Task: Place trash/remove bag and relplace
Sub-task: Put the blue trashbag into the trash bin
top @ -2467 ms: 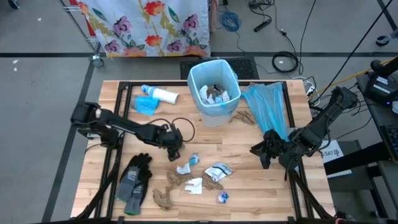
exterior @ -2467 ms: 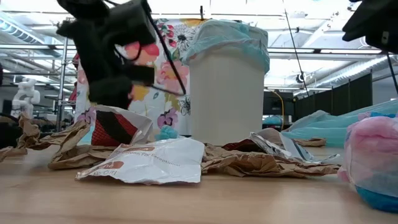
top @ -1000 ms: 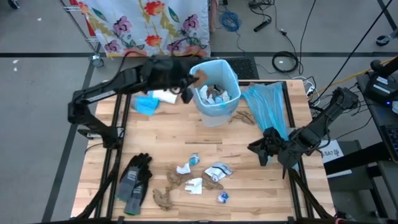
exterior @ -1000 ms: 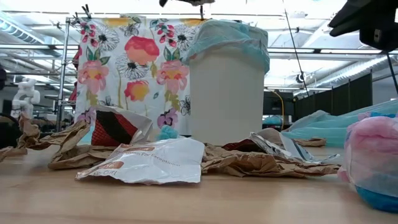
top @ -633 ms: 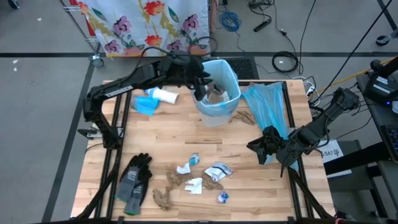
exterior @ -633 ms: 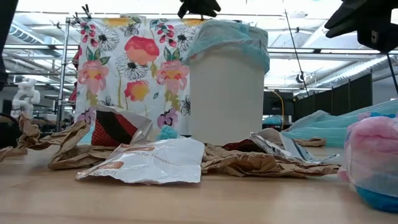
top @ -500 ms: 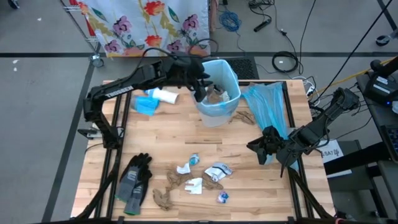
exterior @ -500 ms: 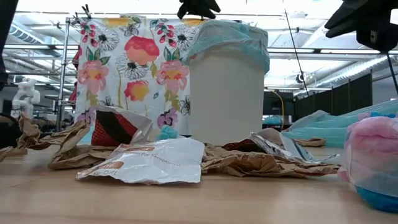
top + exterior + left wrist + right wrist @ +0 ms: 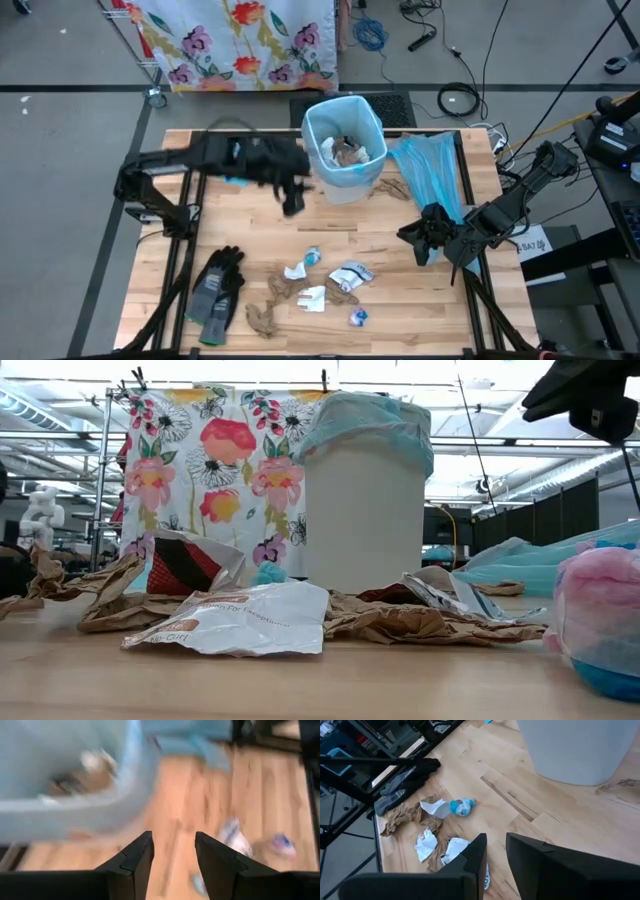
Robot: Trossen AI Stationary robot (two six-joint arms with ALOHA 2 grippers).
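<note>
Brown paper wads (image 9: 268, 305) are waiting; the left gripper (image 9: 291, 199), jaws spread and empty, is hovering beside the bin (image 9: 345, 148), needing another scrap; right gripper (image 9: 425, 238) idling, slightly parted.

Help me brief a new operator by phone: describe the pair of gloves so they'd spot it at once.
Start at the blue-lined bin at the table's far edge, then go to the near left corner. The dark grey gloves lie there, left of the scattered paper trash: dark and finger-shaped, where the scraps are brown, white or blue.
</note>
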